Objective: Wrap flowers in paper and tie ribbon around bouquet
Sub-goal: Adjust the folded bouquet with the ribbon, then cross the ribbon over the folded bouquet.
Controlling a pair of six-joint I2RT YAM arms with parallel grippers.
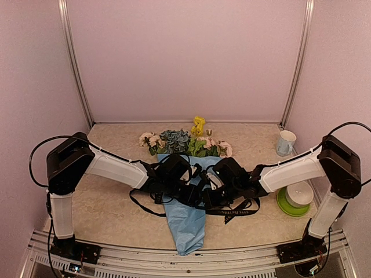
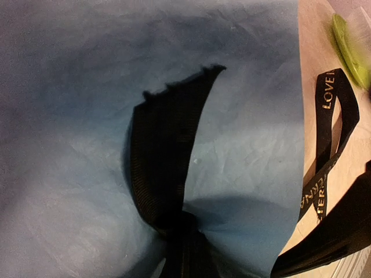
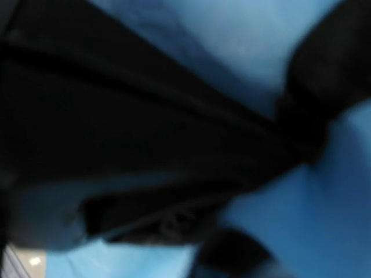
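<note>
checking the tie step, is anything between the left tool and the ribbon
nothing visible does: the left tool is shut right at the ribbon, which lies across the blue paper of the bouquet. the mug and green plate stand off to the right, clear of both.

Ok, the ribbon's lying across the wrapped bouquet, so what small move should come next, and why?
Probably move the right gripper out right to the loose ribbon, while the left gripper holds the ribbon in place. Its jaws look shut on a ribbon tail lying slack on the blue paper, and loose loops trail on the table either side. The right wrist view is too blurred to judge that side.
</note>
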